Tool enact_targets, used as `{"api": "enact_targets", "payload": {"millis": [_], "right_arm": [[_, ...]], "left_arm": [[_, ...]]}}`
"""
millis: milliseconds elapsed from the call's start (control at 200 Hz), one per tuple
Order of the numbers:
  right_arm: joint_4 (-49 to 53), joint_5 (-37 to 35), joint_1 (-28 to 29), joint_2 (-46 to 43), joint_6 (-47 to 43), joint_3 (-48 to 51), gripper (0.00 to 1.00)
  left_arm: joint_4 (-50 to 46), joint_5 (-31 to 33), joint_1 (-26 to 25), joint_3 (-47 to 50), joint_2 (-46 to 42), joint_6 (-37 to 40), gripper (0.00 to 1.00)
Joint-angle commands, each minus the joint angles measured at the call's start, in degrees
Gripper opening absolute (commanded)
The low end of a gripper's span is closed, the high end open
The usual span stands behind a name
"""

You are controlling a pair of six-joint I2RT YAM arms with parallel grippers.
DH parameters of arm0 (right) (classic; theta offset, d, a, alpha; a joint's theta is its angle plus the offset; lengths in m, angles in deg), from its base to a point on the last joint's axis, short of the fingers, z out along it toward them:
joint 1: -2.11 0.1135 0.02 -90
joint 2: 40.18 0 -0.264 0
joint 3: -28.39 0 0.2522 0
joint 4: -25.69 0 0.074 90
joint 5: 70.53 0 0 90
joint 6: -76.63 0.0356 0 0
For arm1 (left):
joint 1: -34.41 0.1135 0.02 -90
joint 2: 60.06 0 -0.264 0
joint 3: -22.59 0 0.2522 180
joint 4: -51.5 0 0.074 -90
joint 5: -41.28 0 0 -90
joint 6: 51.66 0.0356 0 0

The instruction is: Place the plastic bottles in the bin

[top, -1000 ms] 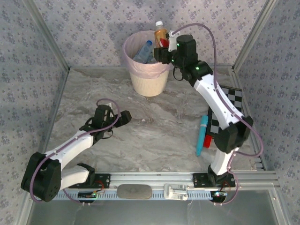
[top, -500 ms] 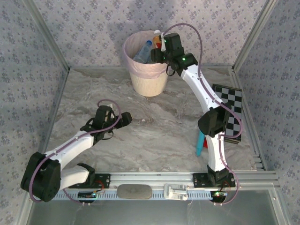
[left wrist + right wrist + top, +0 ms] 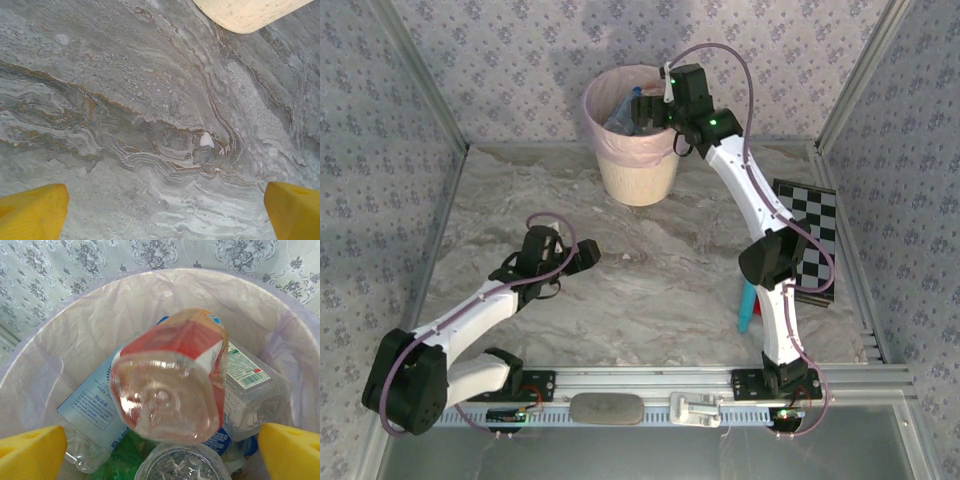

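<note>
The bin (image 3: 638, 178), cream with a pink bag, stands at the back of the table with several plastic bottles (image 3: 623, 112) inside. My right gripper (image 3: 656, 104) hangs over its right rim, open. In the right wrist view the bag-lined bin (image 3: 60, 355) holds a bottle with an orange-red label (image 3: 170, 380), base toward the camera, free between the wide fingers of the right gripper (image 3: 161, 452). Around it lie a blue-labelled bottle (image 3: 95, 405), a green one (image 3: 120, 462) and a clear one (image 3: 250, 385). My left gripper (image 3: 588, 251) (image 3: 162, 210) is open over bare marble.
A turquoise stick (image 3: 748, 305) lies partly behind the right arm, next to a chequered board (image 3: 815, 235) at the right. The bin's base (image 3: 245, 12) shows at the top of the left wrist view. Patterned walls close in the back and sides.
The right arm swung left over the bin and its jaws opened, releasing the orange-red labelled bottle into the bin. The left arm stayed still.
</note>
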Motion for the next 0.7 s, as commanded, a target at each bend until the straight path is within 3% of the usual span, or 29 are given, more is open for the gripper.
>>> {"api": "enact_targets", "payload": {"millis": [0, 160, 405, 695], "right_arm": [[-0.7, -1.4, 0.0, -5.8, -2.0, 2.1, 1.00], [-8.4, -1.3, 0.0, -13.5, -2.4, 14.1, 1.00], [-14.7, 9.3, 0.6, -16.6, 2.6, 23.1, 0.98], [-15.8, 13.4, 0.2, -6.7, 6.4, 14.5, 0.98]], "left_arm": [[-1.3, 2.1, -0.3, -1.6, -1.5, 0.7, 1.00], [-2.0, 5.5, -0.3, -1.7, -3.1, 0.8, 1.00], [-2.2, 7.8, -0.2, -2.1, -4.3, 0.5, 1.00], [-4.7, 9.5, -0.2, -1.3, -7.3, 0.7, 1.00]]}}
